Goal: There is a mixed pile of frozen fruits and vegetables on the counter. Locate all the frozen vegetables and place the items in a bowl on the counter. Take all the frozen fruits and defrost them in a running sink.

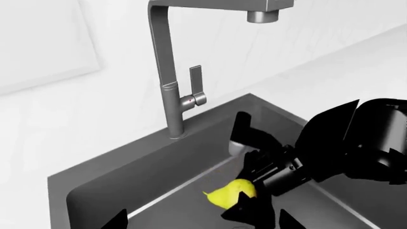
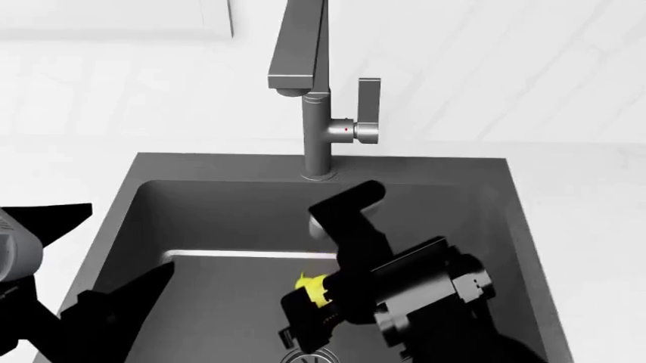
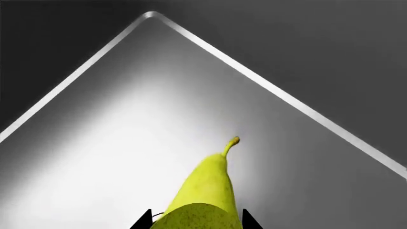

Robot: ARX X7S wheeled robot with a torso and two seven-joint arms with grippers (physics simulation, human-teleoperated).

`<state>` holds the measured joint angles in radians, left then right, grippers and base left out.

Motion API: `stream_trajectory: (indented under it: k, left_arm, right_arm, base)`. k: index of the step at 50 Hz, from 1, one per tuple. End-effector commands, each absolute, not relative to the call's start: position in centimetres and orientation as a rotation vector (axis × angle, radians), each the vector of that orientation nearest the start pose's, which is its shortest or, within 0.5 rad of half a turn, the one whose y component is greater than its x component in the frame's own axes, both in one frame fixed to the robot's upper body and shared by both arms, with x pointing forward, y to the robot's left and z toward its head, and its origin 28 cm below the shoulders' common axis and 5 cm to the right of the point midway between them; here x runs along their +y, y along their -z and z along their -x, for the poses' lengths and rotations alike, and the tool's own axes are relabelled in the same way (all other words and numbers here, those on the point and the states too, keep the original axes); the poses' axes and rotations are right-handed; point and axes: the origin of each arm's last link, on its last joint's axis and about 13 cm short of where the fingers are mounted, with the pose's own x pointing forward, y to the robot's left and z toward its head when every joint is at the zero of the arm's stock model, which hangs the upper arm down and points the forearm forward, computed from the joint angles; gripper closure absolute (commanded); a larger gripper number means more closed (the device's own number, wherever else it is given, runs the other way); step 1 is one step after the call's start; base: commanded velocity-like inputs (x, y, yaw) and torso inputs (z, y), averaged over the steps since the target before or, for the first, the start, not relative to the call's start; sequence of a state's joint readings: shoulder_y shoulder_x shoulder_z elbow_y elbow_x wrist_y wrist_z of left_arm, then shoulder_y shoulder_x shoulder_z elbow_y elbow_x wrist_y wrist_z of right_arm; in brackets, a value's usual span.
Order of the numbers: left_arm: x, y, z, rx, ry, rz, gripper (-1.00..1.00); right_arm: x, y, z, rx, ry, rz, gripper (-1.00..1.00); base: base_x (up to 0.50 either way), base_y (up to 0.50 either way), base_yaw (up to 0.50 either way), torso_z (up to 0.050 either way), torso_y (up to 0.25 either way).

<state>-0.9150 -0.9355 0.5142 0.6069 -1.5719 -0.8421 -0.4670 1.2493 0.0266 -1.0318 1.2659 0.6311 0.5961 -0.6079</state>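
Note:
A small yellow pear, one of the frozen fruits, is held stem outward in my right gripper, which is shut on its wide end. In the head view the pear hangs low inside the dark grey sink, just above the round drain. My right gripper reaches down into the basin. The left gripper stands open and empty over the sink's left side. In the left wrist view the pear shows past the left gripper. The bowl and the frozen vegetables are out of view.
The square grey faucet rises behind the sink, its spout over the basin and its side lever upright. No stream shows below the spout. White counter surrounds the sink, with a white wall behind.

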Motion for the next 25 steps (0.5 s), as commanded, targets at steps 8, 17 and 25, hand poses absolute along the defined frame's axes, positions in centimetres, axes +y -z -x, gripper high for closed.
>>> stream_trajectory:
  k: [8, 17, 25]
  left_arm:
    - [24.5, -24.1, -21.0, 0.203, 0.593, -0.130, -1.00]
    - [24.3, -24.2, -20.9, 0.208, 0.604, -0.114, -1.00]
    - [24.4, -23.9, -20.8, 0.212, 0.596, -0.116, -1.00]
  right_arm:
    - [-9.1, -12.0, -39.7, 0.832, -0.736, 0.236, -1.00]
    - [-9.2, -13.1, -39.8, 0.776, -0.739, 0.232, -1.00]
    - [-9.9, -14.3, -38.4, 0.713, -0.723, 0.200, -1.00]
  base:
    - [0.00, 0.00, 0.00, 0.000, 0.000]
    - [0.00, 0.00, 0.00, 0.000, 0.000]
    - [0.00, 0.00, 0.00, 0.000, 0.000]
